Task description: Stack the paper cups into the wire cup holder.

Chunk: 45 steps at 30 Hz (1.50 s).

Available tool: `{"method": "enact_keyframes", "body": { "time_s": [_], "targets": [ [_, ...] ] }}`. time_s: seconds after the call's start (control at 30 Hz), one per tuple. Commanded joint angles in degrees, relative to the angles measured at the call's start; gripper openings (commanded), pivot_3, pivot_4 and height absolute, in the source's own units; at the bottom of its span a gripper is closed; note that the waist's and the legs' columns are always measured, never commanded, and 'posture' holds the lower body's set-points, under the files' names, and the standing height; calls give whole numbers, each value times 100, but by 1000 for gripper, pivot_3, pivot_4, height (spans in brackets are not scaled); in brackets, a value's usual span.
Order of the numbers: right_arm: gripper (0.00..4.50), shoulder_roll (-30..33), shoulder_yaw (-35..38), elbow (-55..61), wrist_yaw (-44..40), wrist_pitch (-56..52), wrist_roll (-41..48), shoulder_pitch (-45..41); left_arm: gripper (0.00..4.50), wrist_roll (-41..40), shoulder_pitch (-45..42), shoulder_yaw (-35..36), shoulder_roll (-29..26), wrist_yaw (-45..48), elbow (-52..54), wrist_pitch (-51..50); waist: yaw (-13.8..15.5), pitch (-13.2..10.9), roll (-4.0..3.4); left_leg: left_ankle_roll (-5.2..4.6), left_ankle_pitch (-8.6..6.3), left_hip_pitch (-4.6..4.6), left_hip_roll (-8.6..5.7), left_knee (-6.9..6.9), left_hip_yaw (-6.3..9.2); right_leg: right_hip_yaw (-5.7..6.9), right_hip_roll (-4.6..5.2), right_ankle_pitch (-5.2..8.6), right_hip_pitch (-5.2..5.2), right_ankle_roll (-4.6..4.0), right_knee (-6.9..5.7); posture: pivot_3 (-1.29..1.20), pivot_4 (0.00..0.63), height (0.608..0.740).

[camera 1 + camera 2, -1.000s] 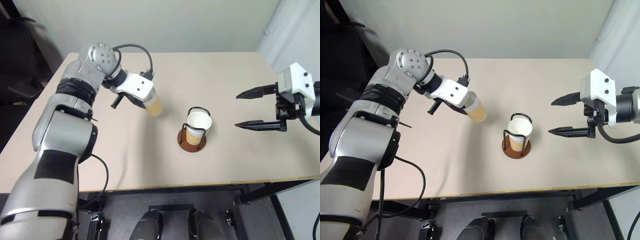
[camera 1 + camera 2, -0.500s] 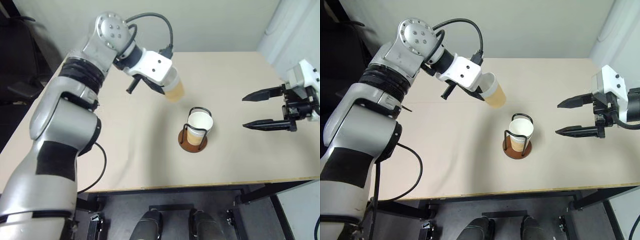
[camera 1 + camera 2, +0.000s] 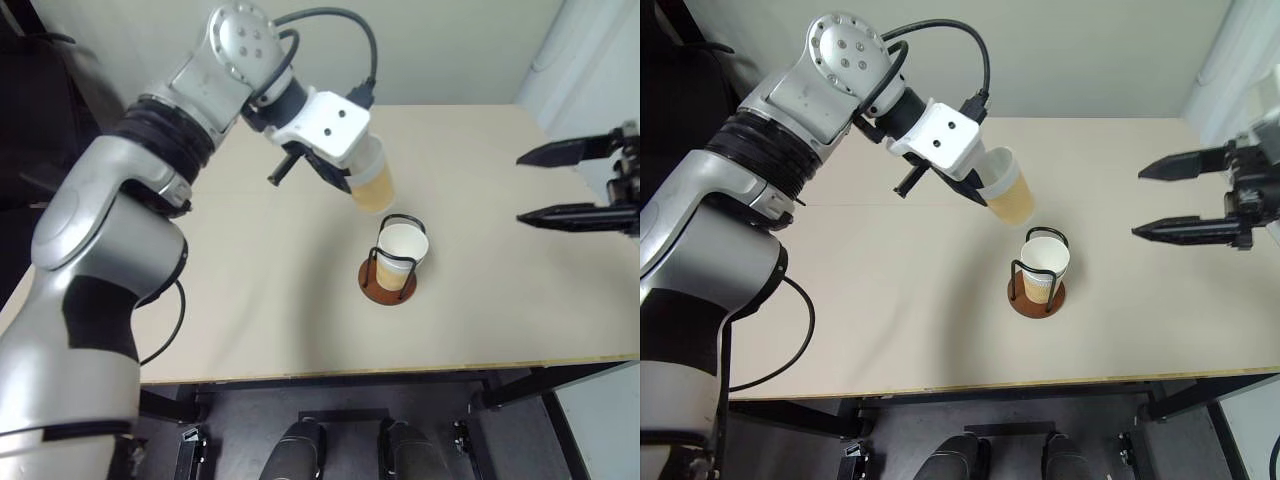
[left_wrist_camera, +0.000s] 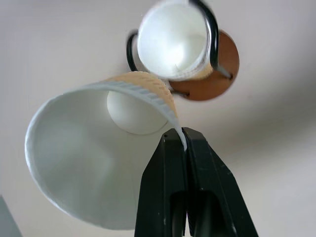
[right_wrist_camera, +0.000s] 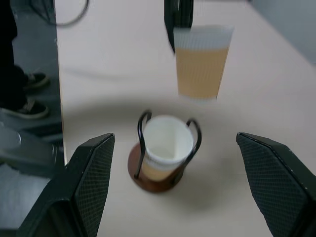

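**Left gripper carries a cup above the holder**

The left gripper [image 4: 185,143] has its two black fingers pinched tight on the rim of a paper cup [image 3: 372,184], one finger inside the wall and one outside. The held cup hangs in the air, tilted, its narrow bottom pointing down toward the wire cup holder [image 3: 389,272] and its white mouth turned back toward the wrist. From where I stand it sits just up and to the left of the holder, close to the top of the wire loops but not touching them.

The holder stands upright on the pale table [image 3: 250,300], its reddish-brown disc base flat on the surface. A cup already in the holder [image 3: 400,250] sits inside the black loops, open end up and leaning a little to the right, with its white rim level with the top of the wire. Whether that is a single cup or two nested ones I cannot tell.

The right gripper [image 3: 572,183] hangs well to the right of the holder, above the table's right edge. Its fingers are spread wide apart with nothing between them, and both point back toward the holder.
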<state>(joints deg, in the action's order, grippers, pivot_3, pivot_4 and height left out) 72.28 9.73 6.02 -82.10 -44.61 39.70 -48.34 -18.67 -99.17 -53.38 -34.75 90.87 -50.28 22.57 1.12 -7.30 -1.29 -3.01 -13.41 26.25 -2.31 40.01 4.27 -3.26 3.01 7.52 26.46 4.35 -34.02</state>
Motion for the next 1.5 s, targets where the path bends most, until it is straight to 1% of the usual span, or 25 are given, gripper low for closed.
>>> {"method": "enact_keyframes", "body": {
  "time_s": [0.03,0.07,0.13,0.17,0.23,0.47,0.63,1.03,1.27,1.37,1.5],
  "targets": [
    [4010,149,240,61,31,-111,165,-156,36,-332,-235,-115,2,163,211,-97,-3,0,0,2,-3,-1,6,2,7,-6,4,2,-4,0,1,0,150,740],
    [4010,167,243,56,24,-114,169,-152,36,-390,-246,-155,35,163,222,-117,2,-1,-1,5,-5,-10,-1,-2,-3,12,-10,4,-6,-1,-1,0,150,740],
    [4010,206,236,43,2,-98,149,-141,36,-492,-272,-229,99,163,240,-165,-1,-2,-4,6,-10,-10,5,3,6,-6,-2,6,-10,1,0,0,150,740],
    [4010,224,239,37,-10,-93,142,-132,36,-501,-286,-260,137,163,230,-143,8,-3,-7,5,-10,-13,-1,1,-1,8,-7,8,-10,1,-3,0,150,740],
    [4010,258,256,21,-31,-99,143,-116,36,-559,-311,-342,191,163,241,-147,10,-4,-8,4,-11,-9,5,5,7,-7,6,11,-12,5,-1,0,150,740],
    [4010,400,253,-97,-110,-159,161,-122,36,-594,-338,-673,385,163,287,38,28,-6,-16,18,-11,-14,-1,5,-4,0,5,21,-18,14,4,0,150,740],
    [4010,456,203,-138,-152,-146,136,-163,36,-562,-304,-801,450,163,280,173,26,-6,-17,19,-13,-14,0,7,-6,-5,9,27,-20,21,5,0,150,740],
    [4010,566,186,-193,-208,-44,32,-109,36,-606,-280,-1001,487,163,575,139,37,-7,-19,12,-21,-19,-4,8,-8,1,9,33,-27,27,7,0,150,740],
    [4010,528,177,-122,-128,-70,79,-109,36,-387,-231,-1018,595,163,408,313,43,-7,-20,1,-28,-21,-3,11,-7,2,11,33,-31,28,8,0,150,740],
    [4010,516,187,-96,-101,-74,83,-90,36,-191,-189,-953,690,163,225,457,43,-7,-20,-9,-34,-23,-3,10,-6,1,11,33,-32,29,7,0,150,740],
    [4010,506,186,-70,-76,-64,72,-68,36,261,-165,-775,875,163,-203,809,42,-7,-20,-12,-36,-23,-4,12,-6,1,11,33,-33,29,7,0,150,740]
  ]
}}
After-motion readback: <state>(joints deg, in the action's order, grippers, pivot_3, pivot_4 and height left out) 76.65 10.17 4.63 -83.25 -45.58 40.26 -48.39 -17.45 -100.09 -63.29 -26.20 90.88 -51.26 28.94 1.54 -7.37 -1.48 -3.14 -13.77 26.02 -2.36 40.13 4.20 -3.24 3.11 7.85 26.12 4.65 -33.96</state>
